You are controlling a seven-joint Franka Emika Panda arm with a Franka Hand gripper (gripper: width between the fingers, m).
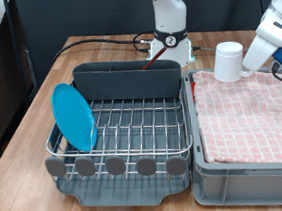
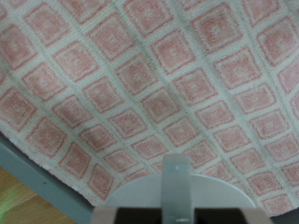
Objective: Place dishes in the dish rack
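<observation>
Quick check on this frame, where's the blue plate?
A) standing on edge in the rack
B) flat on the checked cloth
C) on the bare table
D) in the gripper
A: the plate stands on edge in the rack, at the exterior view's left end. The gripper has the white cup between its fingers above the cloth in the grey bin.
</observation>
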